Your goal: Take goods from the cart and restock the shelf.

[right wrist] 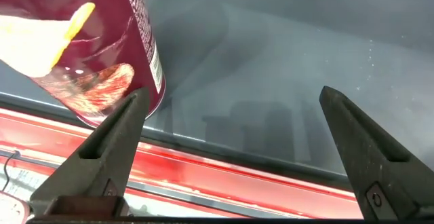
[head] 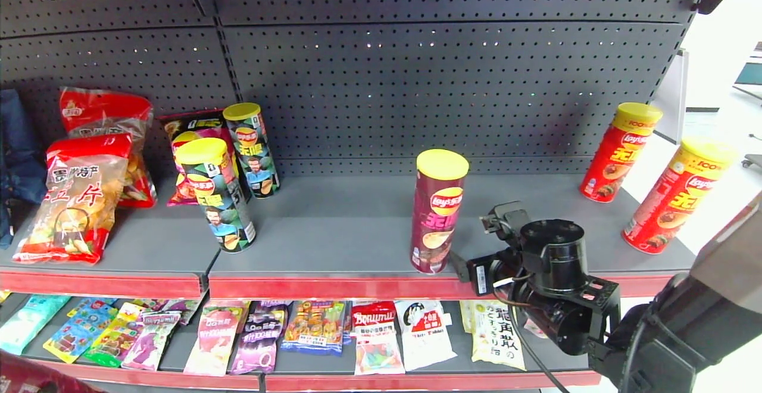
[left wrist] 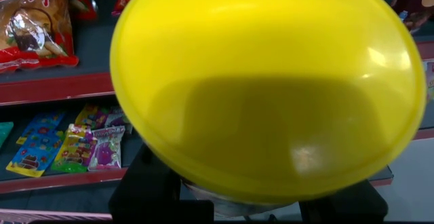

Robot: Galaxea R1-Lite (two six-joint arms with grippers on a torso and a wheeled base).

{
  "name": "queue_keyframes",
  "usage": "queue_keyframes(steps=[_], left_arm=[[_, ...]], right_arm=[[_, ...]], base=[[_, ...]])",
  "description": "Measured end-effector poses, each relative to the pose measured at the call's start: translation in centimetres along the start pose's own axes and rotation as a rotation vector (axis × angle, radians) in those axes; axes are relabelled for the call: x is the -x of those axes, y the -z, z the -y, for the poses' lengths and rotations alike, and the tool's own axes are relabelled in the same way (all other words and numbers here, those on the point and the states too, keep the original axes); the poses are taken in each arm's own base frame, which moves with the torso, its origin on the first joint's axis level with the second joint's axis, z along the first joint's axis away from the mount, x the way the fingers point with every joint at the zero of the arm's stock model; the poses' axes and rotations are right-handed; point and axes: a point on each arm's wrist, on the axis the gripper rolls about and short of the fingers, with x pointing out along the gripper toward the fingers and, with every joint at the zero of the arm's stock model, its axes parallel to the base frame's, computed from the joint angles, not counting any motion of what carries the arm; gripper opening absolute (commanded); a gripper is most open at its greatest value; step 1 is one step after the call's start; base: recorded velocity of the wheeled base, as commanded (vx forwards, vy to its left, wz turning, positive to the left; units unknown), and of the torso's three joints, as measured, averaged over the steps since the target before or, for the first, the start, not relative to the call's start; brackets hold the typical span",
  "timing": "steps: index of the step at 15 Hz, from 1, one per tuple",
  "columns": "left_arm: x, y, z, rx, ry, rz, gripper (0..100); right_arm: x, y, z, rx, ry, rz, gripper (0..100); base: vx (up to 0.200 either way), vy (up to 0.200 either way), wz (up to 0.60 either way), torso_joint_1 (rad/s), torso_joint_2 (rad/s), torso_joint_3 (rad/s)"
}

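Right wrist view: right tool (right wrist: 234, 95) fingers apart, just beside maroon cylindrical chip can (right wrist: 88, 41) | can upright near front edge of grey metal shelf (right wrist: 285, 81) | left tool (left wrist: 237, 207) clamped on round yellow plastic-lidded can (left wrist: 268, 81)

The middle can (head: 437, 214) is maroon with a yellow lid. The right-hand cans (head: 619, 152) are red and the left-hand cans (head: 217, 193) dark teal, all yellow-lidded. The shelf (head: 333, 226) is grey with a red front edge, and its back panel (head: 452, 83) is dark grey, dotted with holes.
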Motion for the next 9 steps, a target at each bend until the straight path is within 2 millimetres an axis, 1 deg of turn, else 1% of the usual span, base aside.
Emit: queue_keyframes(steps=[6, 9], left_arm=[[0.02, -0.04, 0.0, 0.0, 0.0, 0.001, 0], [0.02, -0.02, 0.01, 0.0, 0.001, 0.001, 0]], right_arm=[[0.27, 0.14, -0.17, 0.003, -0.006, -0.003, 100], [0.82, -0.52, 0.05, -0.002, -0.001, 0.02, 100]], base=[[0.0, 0.0, 0.0, 0.0, 0.0, 0.0], [0.0, 0.0, 0.0, 0.0, 0.0, 0.0]])
